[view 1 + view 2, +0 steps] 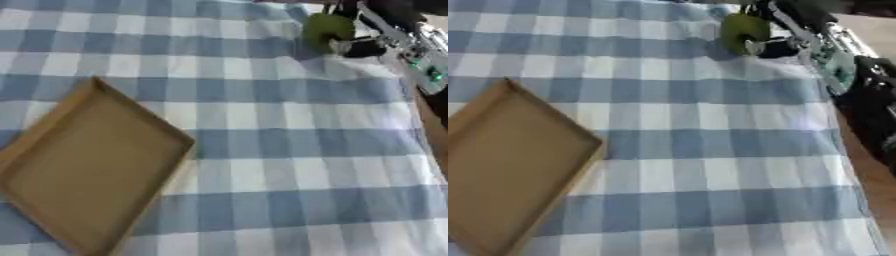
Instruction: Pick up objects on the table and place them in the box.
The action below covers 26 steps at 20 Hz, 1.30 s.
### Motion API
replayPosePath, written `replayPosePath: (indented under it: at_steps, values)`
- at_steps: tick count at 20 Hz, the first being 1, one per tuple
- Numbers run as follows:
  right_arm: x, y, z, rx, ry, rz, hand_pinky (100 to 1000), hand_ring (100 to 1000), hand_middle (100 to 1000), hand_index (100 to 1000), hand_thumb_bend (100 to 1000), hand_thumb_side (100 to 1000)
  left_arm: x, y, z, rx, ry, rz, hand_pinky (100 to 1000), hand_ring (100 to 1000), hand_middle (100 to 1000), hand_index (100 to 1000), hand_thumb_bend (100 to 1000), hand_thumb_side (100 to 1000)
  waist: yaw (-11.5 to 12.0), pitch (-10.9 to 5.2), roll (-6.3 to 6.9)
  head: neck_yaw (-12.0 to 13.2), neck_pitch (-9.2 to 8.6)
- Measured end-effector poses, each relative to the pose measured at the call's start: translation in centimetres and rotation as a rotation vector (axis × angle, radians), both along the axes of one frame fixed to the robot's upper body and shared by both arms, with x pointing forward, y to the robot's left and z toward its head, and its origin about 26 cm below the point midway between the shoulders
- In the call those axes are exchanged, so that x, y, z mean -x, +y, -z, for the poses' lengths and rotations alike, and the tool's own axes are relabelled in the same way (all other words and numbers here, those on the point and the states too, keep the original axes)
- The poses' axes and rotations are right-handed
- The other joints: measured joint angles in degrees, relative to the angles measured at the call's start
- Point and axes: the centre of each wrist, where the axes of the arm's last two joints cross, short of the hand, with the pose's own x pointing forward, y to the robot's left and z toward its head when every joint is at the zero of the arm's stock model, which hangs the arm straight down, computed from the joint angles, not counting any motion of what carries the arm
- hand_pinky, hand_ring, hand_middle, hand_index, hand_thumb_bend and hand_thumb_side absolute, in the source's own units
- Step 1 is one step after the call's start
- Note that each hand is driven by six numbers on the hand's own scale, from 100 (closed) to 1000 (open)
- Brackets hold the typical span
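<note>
A round green object (328, 27) sits at the far right of the blue-and-white checked tablecloth. My right hand (360, 47) comes in from the upper right corner. Its dark fingers curl round the green object from above and from the right, and the thumb lies at the object's lower right. I cannot tell whether the object rests on the cloth or hangs just above it. The shallow brown cardboard box (140, 112) lies askew at the near left, with nothing in it. My left hand shows in neither view.
The checked cloth (289, 150) covers the table between the box and the green object. The table's right edge and a strip of brown wood (433, 125) run down the right side. A dark shape (877, 110) stands beyond that edge.
</note>
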Motion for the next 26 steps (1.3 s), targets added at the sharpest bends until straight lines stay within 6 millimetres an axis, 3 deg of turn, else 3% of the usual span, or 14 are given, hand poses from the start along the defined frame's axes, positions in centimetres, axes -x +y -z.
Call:
replayPosePath:
  at_steps: [11, 12, 14, 26]
  values:
    - [1.0, 1.4, -1.8, 0.087, -0.093, -0.075, 472, 455, 496, 569, 100, 216, 0.1, 0.1, 0.1, 0.005, 0.008, -0.002, 670, 550, 577, 594, 338, 700, -0.4, -1.31, 0.33, 0.0, 0.46]
    - [1.0, 1.4, -1.7, 0.089, -0.093, -0.076, 570, 557, 546, 632, 100, 291, 0.1, 0.1, 0.1, 0.005, 0.008, -0.002, 669, 550, 575, 593, 337, 698, -0.4, -1.33, 0.34, 0.0, 0.47]
    - [1.0, 1.9, -1.8, 0.108, -0.091, -0.091, 585, 572, 547, 635, 100, 297, 0.1, 0.1, 0.1, 0.003, 0.008, -0.001, 669, 549, 574, 592, 336, 697, -0.7, -1.81, 0.47, 0.0, 0.94]
    - [2.3, 5.3, -3.6, 0.217, -0.181, -0.146, 599, 559, 529, 615, 100, 325, 0.1, 0.1, -0.1, -0.001, 0.006, 0.005, 666, 549, 571, 591, 334, 694, -1.1, -3.03, 1.01, 0.2, 2.01]
